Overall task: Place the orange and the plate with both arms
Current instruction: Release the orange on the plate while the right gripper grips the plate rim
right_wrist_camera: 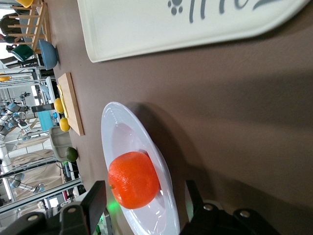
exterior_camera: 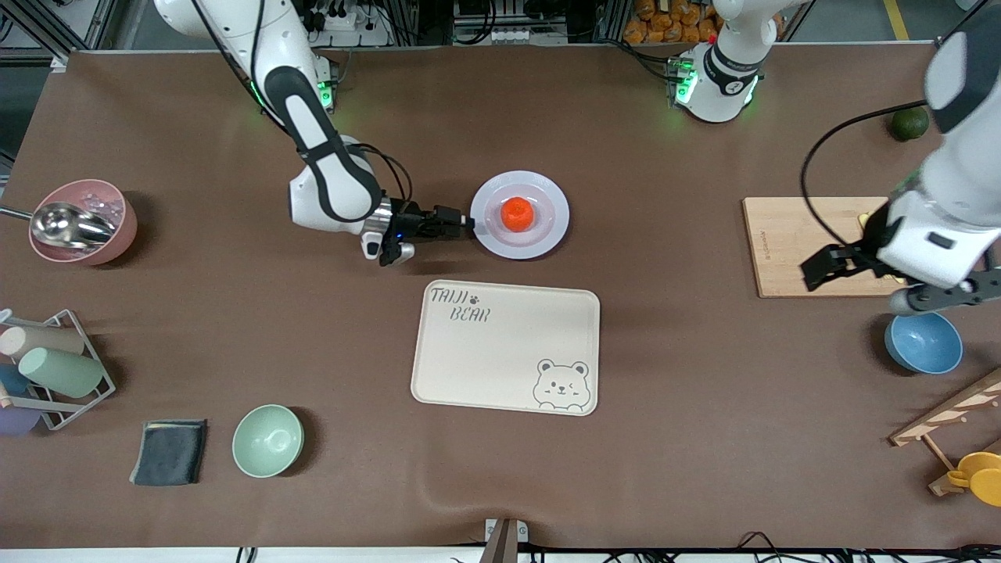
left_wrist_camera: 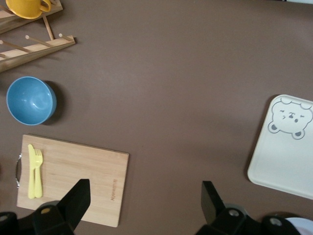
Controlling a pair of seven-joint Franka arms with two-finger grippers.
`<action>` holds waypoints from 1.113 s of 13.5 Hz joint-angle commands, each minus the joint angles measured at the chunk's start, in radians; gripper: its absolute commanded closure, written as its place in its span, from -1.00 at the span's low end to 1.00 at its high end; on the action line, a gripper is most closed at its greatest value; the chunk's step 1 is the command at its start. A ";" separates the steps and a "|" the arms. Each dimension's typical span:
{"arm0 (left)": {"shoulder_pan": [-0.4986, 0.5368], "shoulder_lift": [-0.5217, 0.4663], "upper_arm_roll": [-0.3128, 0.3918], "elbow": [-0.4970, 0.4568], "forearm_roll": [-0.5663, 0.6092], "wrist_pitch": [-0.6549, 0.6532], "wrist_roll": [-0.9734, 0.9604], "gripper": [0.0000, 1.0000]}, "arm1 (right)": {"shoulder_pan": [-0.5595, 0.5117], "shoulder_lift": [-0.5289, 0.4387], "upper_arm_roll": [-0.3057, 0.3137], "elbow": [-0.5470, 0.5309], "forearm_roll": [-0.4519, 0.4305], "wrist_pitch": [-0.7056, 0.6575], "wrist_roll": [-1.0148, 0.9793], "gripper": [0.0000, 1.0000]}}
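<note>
My right gripper (exterior_camera: 468, 223) sits low at the rim of the plate (exterior_camera: 549, 227), on the side toward the right arm's end of the table, with its fingers spread apart on either side of the rim edge; in the right wrist view the two dark fingers (right_wrist_camera: 98, 198) frame the plate's (right_wrist_camera: 122, 127) near rim without clamping it that I can see. The orange (exterior_camera: 518, 214) rests in the plate's sunken centre, just past the fingertips, and in the right wrist view the orange (right_wrist_camera: 133, 179) lies between the two fingers' lines, close ahead of them. Nearer the front camera than the plate lies a cream rectangular tray (exterior_camera: 506, 347) printed with a bear and lettering; plate and tray are near each other but apart. My left gripper (exterior_camera: 827, 266) hangs in the air over the edge of a wooden cutting board (exterior_camera: 790, 242) at the left arm's end of the table, jaws wide open and holding nothing; this arm is moving. The left wrist view shows its fingers (left_wrist_camera: 73, 200) above the board (left_wrist_camera: 78, 176), where a yellow fork and knife (left_wrist_camera: 34, 170) lie. A blue bowl (exterior_camera: 923, 342) stands just beside the board, nearer the front camera.
</note>
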 commanded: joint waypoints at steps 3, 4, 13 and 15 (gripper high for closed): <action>0.008 -0.020 -0.014 0.038 -0.014 -0.106 0.032 -1.00 | 0.013 0.037 -0.006 0.002 0.104 0.004 -0.112 -0.37; 0.008 -0.020 -0.012 0.038 -0.012 -0.111 0.032 -1.00 | 0.016 0.037 -0.006 0.004 0.122 0.004 -0.112 -0.34; 0.033 -0.063 -0.009 0.038 -0.029 -0.112 0.036 -1.00 | 0.091 0.054 -0.007 0.028 0.225 0.044 -0.106 -0.05; 0.034 -0.063 -0.011 0.038 -0.031 -0.112 0.035 -1.00 | 0.094 0.060 -0.006 0.034 0.240 0.044 -0.110 0.14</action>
